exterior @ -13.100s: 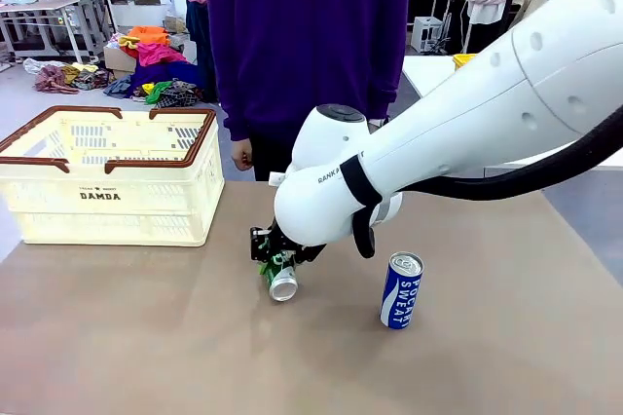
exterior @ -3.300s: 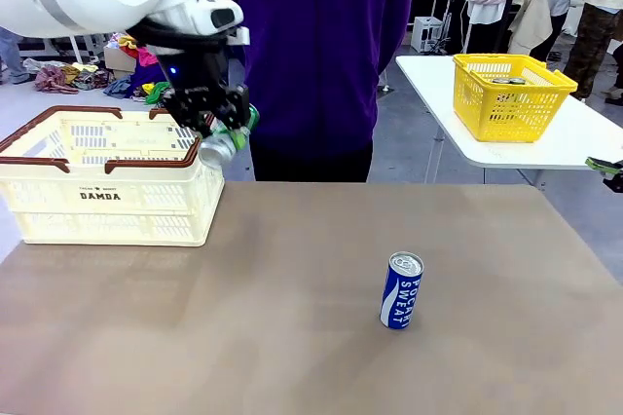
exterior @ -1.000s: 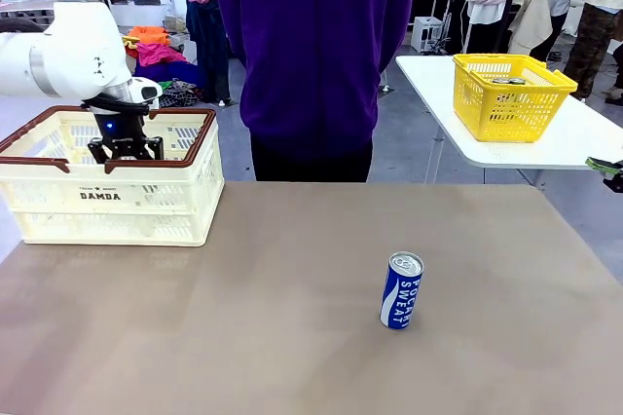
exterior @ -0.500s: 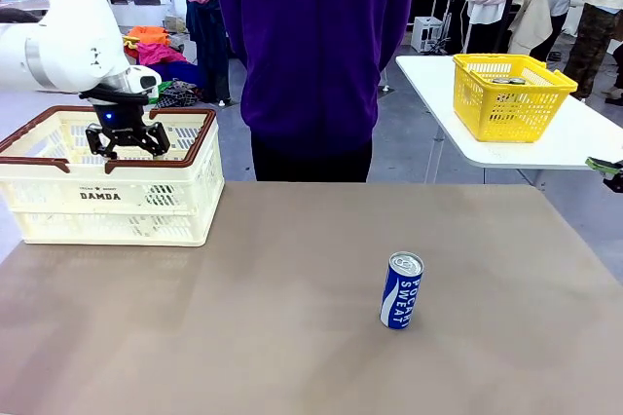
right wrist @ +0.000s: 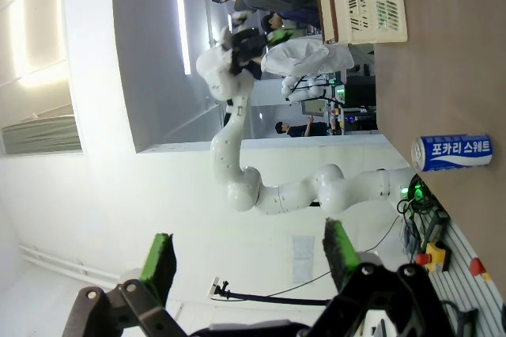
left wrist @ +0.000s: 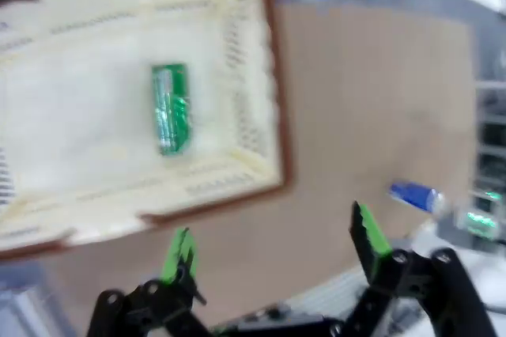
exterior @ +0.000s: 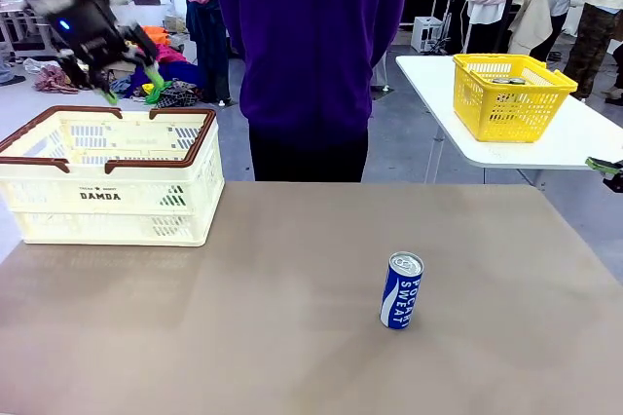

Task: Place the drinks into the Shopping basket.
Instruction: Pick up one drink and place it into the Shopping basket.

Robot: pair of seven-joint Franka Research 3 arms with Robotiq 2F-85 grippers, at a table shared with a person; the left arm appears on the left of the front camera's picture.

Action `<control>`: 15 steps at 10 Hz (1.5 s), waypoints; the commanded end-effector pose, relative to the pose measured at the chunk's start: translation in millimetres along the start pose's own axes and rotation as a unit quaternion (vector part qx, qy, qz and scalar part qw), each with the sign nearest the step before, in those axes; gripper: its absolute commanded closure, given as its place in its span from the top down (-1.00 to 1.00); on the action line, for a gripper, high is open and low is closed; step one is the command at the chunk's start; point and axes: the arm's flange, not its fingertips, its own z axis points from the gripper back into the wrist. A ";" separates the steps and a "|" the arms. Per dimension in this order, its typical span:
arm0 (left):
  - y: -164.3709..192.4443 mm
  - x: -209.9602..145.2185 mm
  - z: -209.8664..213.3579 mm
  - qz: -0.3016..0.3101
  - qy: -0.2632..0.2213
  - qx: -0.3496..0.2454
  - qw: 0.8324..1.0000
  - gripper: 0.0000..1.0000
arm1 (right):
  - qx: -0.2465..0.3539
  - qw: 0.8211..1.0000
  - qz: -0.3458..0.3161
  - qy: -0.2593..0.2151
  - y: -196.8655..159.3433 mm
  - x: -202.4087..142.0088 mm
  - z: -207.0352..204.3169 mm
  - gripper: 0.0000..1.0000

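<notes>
High up at 10 o'clock in the front view: left gripper (exterior: 129,87), black with green pads, wide open and holding nothing. Right under it, at 9 o'clock on the brown table (exterior: 292,357): big cream-white plastic basket (exterior: 58,212) with slots, a brown rim and "DAMDA" in black on its side.

Looking down past the left gripper (left wrist: 270,230) in the left wrist view: slim green can (left wrist: 170,107), lying flat on its side on the floor of the cream-white plastic basket (left wrist: 273,76). Nearer the right end, touching no wall. A bit blurry there.

At 4 o'clock from the middle of the table: slim blue can (exterior: 401,290) with a silver top and white "POCARI SWEAT" letters. Standing up, well apart from the basket.

In the right wrist view: right gripper (right wrist: 249,240), wide open too, holding nothing. Blue can (right wrist: 452,151) at 3 o'clock there, basket at 1 o'clock.

Behind the table at 12 o'clock: person in a purple top (exterior: 311,45). At 2 o'clock: small yellow mesh basket (exterior: 513,94) on a white side table (exterior: 584,142).
</notes>
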 end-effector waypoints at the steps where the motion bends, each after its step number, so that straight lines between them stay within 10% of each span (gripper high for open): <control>1: 35.6 -69.4 30.3 0.019 0.020 -0.111 0.993 1.00 | 0.007 1.000 -0.007 -0.003 6.1 0.0 2.0 1.00; 5: 119.3 -189.9 44.4 0.093 -0.079 -0.301 0.946 1.00 | 0.007 1.000 -0.007 -0.003 6.1 0.0 2.0 1.00; 8: 175.6 -203.3 -4.1 0.148 -0.096 -0.404 0.898 1.00 | 0.007 1.000 -0.007 -0.003 6.1 0.0 2.0 1.00; 15: 170.4 -218.7 11.7 0.152 -0.099 -0.370 0.911 1.00 | 0.007 1.000 -0.007 -0.003 6.1 0.0 2.0 1.00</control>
